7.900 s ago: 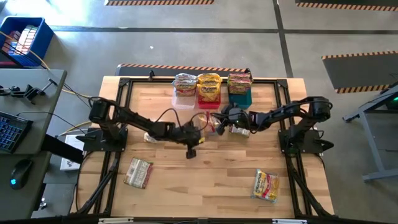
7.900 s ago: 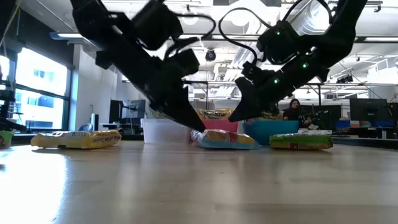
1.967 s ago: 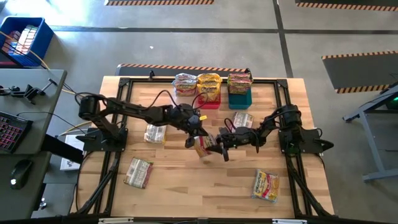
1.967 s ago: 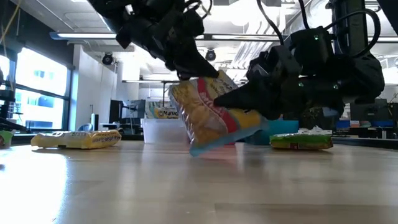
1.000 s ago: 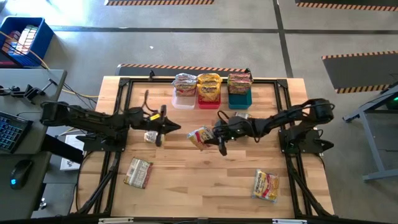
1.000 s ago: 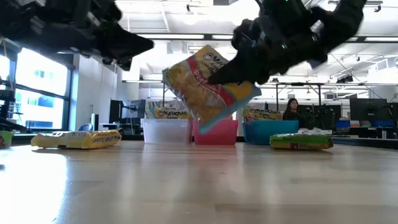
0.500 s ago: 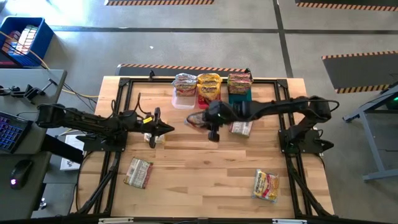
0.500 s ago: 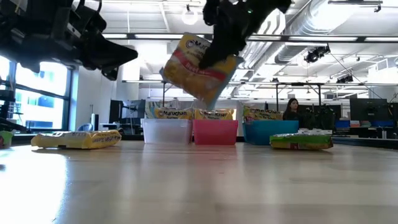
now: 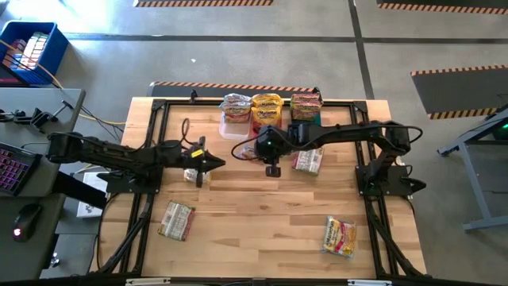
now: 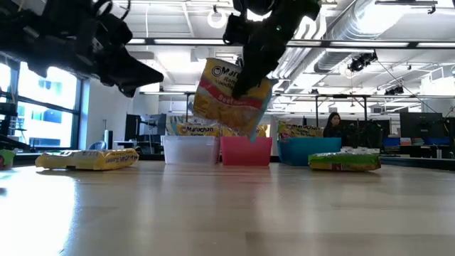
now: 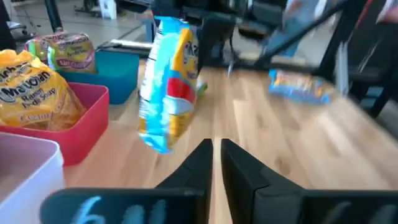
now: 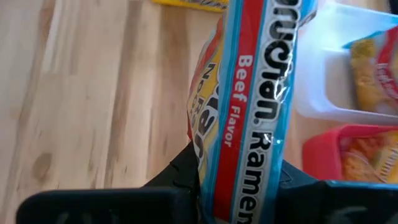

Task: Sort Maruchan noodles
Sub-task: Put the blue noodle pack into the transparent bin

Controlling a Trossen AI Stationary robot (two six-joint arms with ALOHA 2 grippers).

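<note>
A yellow Maruchan noodles packet with a red band and blue edges hangs in the air in front of the red bin, with my right gripper shut on it. My left gripper hovers left of centre, shut with nothing between its fingers, above a packet lying flat on the table. More packets lie flat at the near left, near right and right of centre. My right gripper pinches the packet's two flat faces between its fingers, at the packet's upper end. The fingers slant down from above. The packet hangs below them, tilted and clear of the table, its lower edge just above the red bin's rim.
Three bins stand in a row at the far edge: clear, red, and teal, each with packets standing in it. A black frame runs around the tabletop. Bare wood lies in the table's near middle.
My right gripper has risen and swung toward the far edge and the red bin, tipping to point more steeply down. The packet has gone with it, lifted higher and now hanging in front of the bins.
</note>
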